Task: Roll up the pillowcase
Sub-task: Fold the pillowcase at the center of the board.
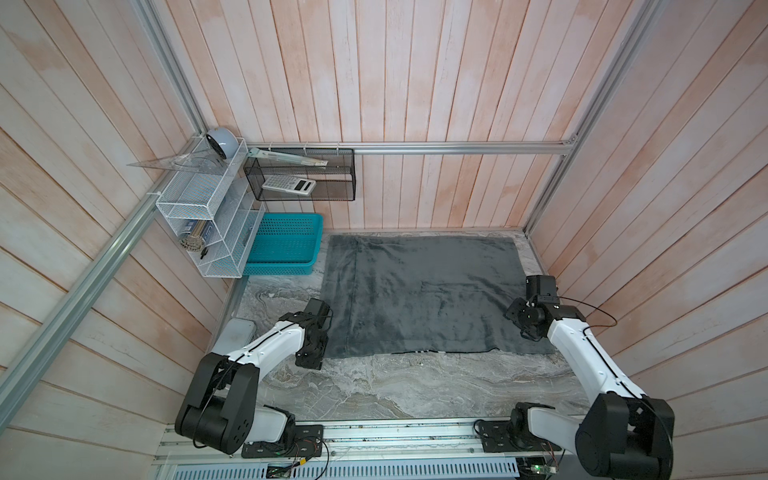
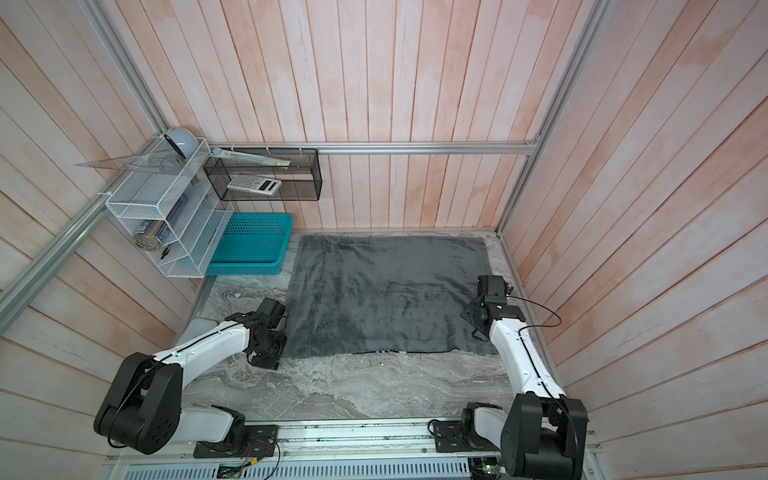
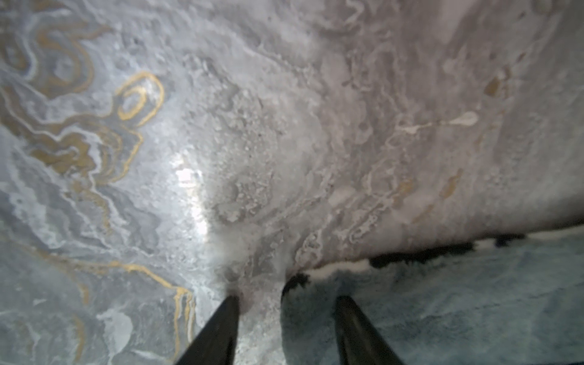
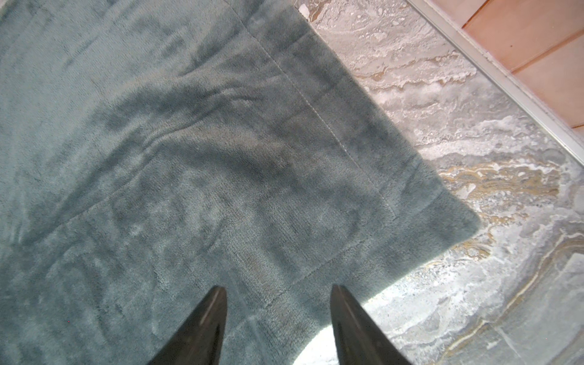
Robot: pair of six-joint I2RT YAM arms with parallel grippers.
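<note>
Pillowcase (image 1: 419,295): plush cloth, likely handling light, limp and slightly grippy; best taken at the near corners. It is lying flat on the desk (image 1: 415,386), showing its dark grey face, zebra stripes peeking along the near edge. The left end effector (image 3: 287,300) is straddling one corner, jaws apart. The right end effector (image 4: 278,289) is hovering over the cloth, part-open and empty.

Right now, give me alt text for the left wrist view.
The open left hand straddles a corner of the grey pillowcase: one finger over the cloth, one over the bare marbled table. Black-and-white stripes peek along the cloth's edge.
</note>
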